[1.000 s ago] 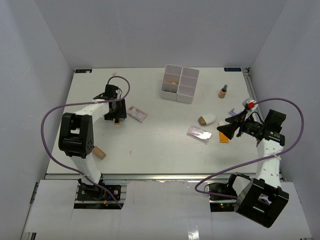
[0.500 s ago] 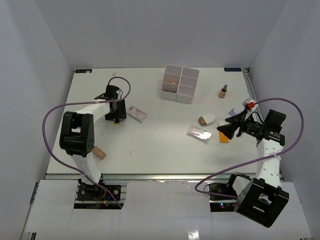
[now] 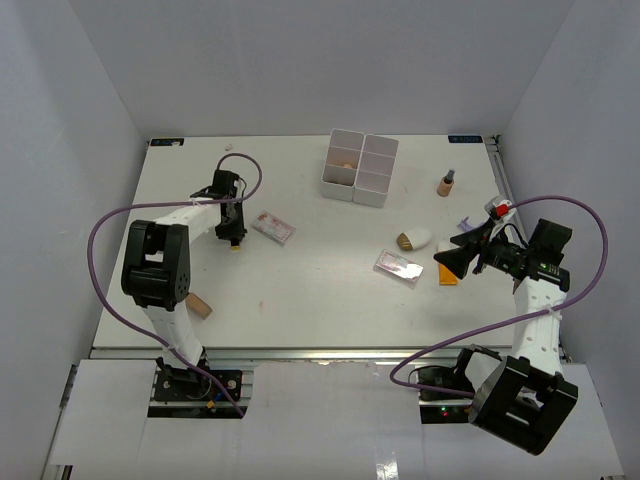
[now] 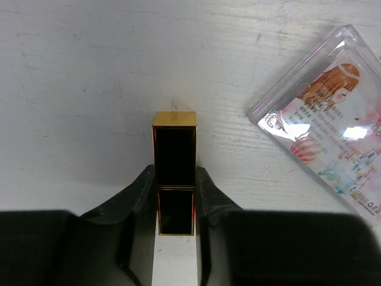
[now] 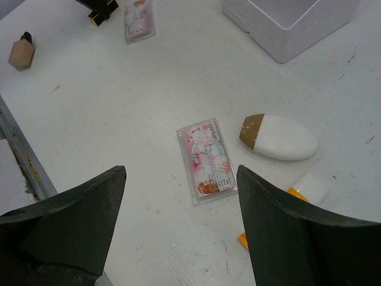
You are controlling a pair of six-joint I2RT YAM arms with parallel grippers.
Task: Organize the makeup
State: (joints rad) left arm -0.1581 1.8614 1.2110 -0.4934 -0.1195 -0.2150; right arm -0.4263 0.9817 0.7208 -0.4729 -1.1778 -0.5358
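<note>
My left gripper (image 3: 235, 232) is shut on the black-gold lipstick (image 4: 174, 171), which lies on the table with its gold end pointing away. A pink flat packet (image 4: 324, 143) lies just right of it (image 3: 273, 228). My right gripper (image 3: 447, 262) is open and empty, hovering above a second pink packet (image 5: 207, 159). The white-gold piece (image 5: 278, 137) and the orange tube (image 5: 300, 193) lie to its right. The tan dark-capped bottle (image 3: 446, 184) stands at the back right. The tan wedge (image 3: 198, 305) lies front left. The beige sponge (image 3: 346, 165) sits in the box.
The white multi-compartment box (image 3: 372, 182) stands at the back middle of the table. Grey walls close in the left, back and right sides. A purple cable loops off each arm.
</note>
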